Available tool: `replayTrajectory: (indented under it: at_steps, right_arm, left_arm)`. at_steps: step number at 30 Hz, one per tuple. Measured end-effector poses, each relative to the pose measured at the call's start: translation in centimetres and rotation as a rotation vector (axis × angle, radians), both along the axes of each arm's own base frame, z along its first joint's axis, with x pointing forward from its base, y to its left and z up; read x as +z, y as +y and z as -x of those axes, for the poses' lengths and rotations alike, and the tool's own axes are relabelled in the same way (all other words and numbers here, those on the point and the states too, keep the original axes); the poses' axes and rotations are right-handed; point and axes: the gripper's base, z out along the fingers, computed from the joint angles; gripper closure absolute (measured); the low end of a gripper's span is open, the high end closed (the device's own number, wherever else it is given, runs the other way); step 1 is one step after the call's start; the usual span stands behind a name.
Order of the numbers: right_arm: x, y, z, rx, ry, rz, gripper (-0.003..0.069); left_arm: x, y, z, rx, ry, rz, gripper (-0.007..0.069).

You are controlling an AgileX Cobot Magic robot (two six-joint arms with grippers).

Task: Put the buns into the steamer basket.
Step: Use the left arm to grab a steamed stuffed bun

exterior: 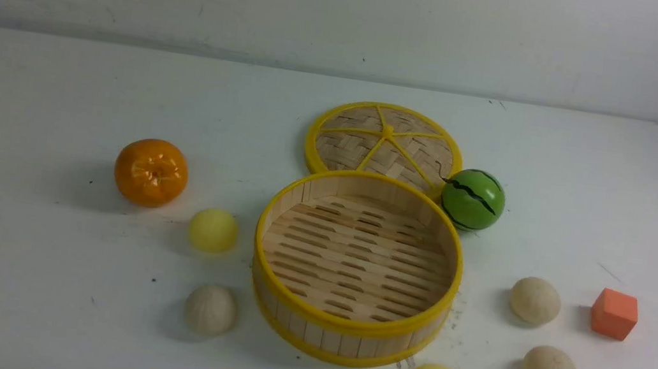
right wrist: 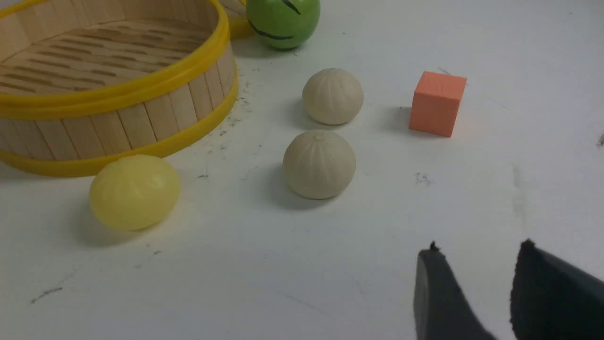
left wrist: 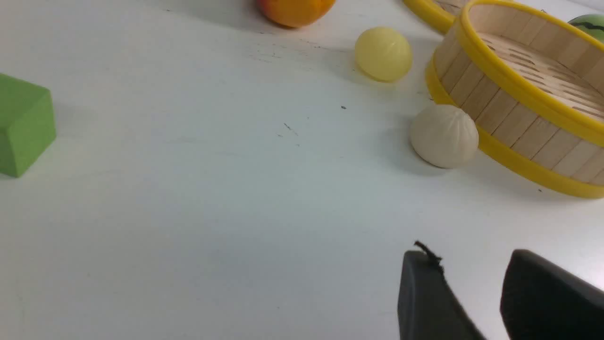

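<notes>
— Where's the steamer basket?
— Centre frame, buns scattered left and right of it. The lid and watermelon ball sit just above.
— Claws?
— Left gripper, right gripper: both parted, gripping nothing.

Steamer basket partly off-frame

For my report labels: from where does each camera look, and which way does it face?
Front: between the arms, facing forward at the steamer basket; no robot part shows.
Left wrist: on the left arm, facing the basket's left side; the open left gripper shows.
Right wrist: on the right arm, facing the basket's right side; the open right gripper shows.
Shared: both wrist views show the basket and the watermelon ball.
</notes>
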Motion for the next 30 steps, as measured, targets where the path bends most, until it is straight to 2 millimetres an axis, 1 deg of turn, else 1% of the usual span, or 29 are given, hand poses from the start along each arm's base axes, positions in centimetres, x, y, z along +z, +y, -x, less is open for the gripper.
replayTrajectory:
  at_steps: [28,30]
  right_arm:
    - [0.00,-0.02,0.00,-0.001,0.000,0.006,0.0419]
    - [-0.01,-0.08,-0.01,-0.002,-0.002,0.023,0.0419]
  left_arm:
    - [0.00,0.00,0.00,0.000,0.000,0.000,0.0387]
    - [0.19,-0.05,-0.05,0.007,-0.012,0.042,0.0387]
